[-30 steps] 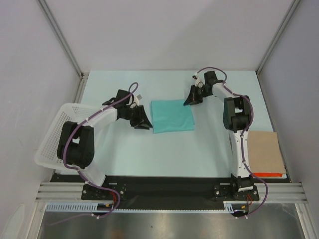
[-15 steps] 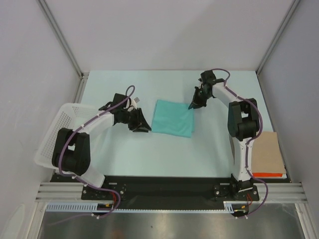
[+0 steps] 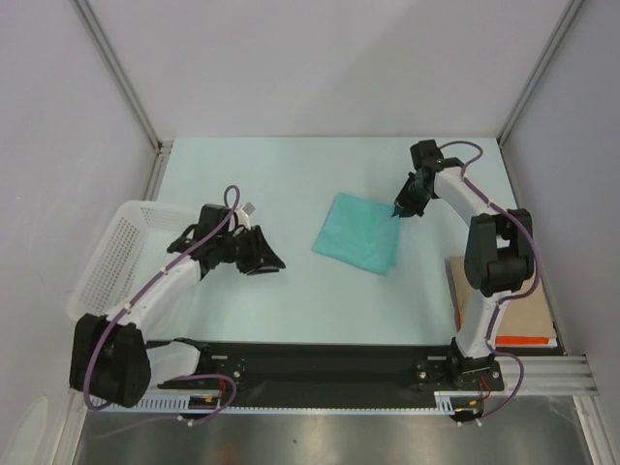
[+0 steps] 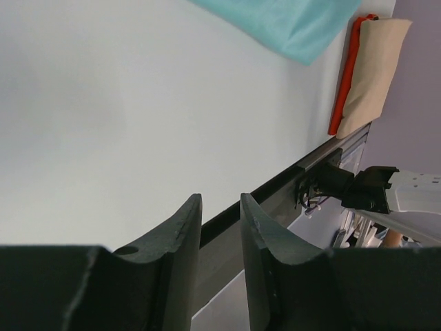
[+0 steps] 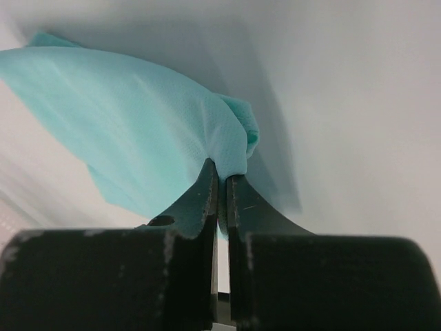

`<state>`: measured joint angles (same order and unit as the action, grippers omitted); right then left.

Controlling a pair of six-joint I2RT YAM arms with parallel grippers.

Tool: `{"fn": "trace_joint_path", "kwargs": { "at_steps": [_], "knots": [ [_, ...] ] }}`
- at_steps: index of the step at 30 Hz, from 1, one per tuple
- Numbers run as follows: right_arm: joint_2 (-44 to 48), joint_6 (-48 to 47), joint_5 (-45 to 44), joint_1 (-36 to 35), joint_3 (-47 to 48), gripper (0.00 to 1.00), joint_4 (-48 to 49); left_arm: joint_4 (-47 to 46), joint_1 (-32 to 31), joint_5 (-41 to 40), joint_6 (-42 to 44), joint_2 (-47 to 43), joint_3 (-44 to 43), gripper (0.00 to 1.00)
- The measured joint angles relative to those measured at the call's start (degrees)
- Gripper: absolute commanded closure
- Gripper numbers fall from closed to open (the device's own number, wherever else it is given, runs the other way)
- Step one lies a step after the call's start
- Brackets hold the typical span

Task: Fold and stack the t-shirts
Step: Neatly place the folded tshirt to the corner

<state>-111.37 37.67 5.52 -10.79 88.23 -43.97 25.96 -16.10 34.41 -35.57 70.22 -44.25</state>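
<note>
A folded teal t-shirt (image 3: pixel 356 232) lies on the pale table, turned at an angle, right of centre. My right gripper (image 3: pixel 399 209) is shut on its far right corner. In the right wrist view the cloth (image 5: pixel 138 117) bunches up between the closed fingertips (image 5: pixel 222 172). My left gripper (image 3: pixel 272 263) is well left of the shirt, well above the table and empty. In the left wrist view its jaws (image 4: pixel 220 210) stand a narrow gap apart with nothing between them, and the shirt (image 4: pixel 289 27) shows at the top edge.
A white mesh basket (image 3: pixel 111 262) sits at the left edge. A brown folded cloth (image 3: pixel 509 291) lies at the right, near edge on top of something red-orange (image 3: pixel 523 340). It also shows in the left wrist view (image 4: pixel 375 62). The black rail (image 3: pixel 320 358) runs along the near edge.
My right gripper has dragged the shirt to the right and nearer, turning it. My left gripper has pulled back left and toward the near edge, away from the shirt.
</note>
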Motion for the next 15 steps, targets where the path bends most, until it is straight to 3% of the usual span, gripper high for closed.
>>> {"fn": "trace_joint_path", "kwargs": {
  "at_steps": [7,15],
  "knots": [
    [7.50,3.37,-2.78,1.92,-3.78,1.00,0.24,1.88,0.00,-1.73,-1.18,-7.58,3.85,0.65],
    [7.41,3.72,-2.91,2.58,-6.82,1.00,2.51,4.15,-0.02,-3.08,-2.01,-12.61,4.96,0.64]
  ]
}}
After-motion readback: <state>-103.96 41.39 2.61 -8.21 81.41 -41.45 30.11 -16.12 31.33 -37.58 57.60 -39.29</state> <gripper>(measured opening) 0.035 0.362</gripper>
